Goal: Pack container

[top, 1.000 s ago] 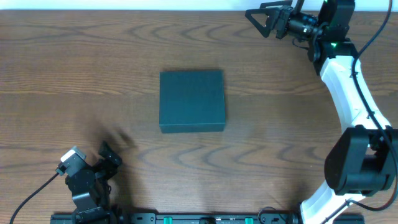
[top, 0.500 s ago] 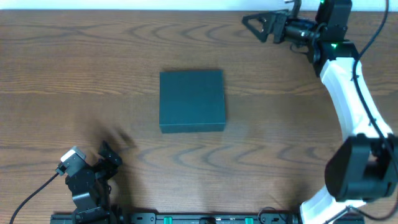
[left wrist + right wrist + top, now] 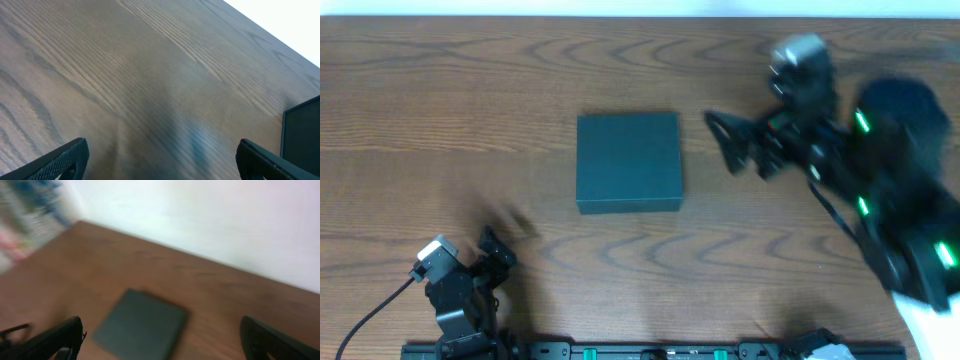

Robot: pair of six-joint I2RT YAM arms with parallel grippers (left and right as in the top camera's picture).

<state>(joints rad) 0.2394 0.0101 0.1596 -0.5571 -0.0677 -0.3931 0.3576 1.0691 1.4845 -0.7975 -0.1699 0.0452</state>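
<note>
The container (image 3: pixel 628 161) is a dark, square, shallow box lying shut near the middle of the wooden table. It shows blurred in the right wrist view (image 3: pixel 140 325), and its corner shows at the right edge of the left wrist view (image 3: pixel 304 127). My right gripper (image 3: pixel 728 148) is open and empty, just right of the container, fingers pointing at it. My left gripper (image 3: pixel 498 252) is open and empty at the front left of the table, well clear of the container.
The wooden table (image 3: pixel 470 100) runs to a white wall at the back. A dark rail (image 3: pixel 620 350) lies along the front edge. Blurred coloured items (image 3: pixel 30 215) show at the far left of the right wrist view.
My right arm has swung from the back right corner down and toward the middle, ending beside the container's right side. The left arm and the container have not moved.
</note>
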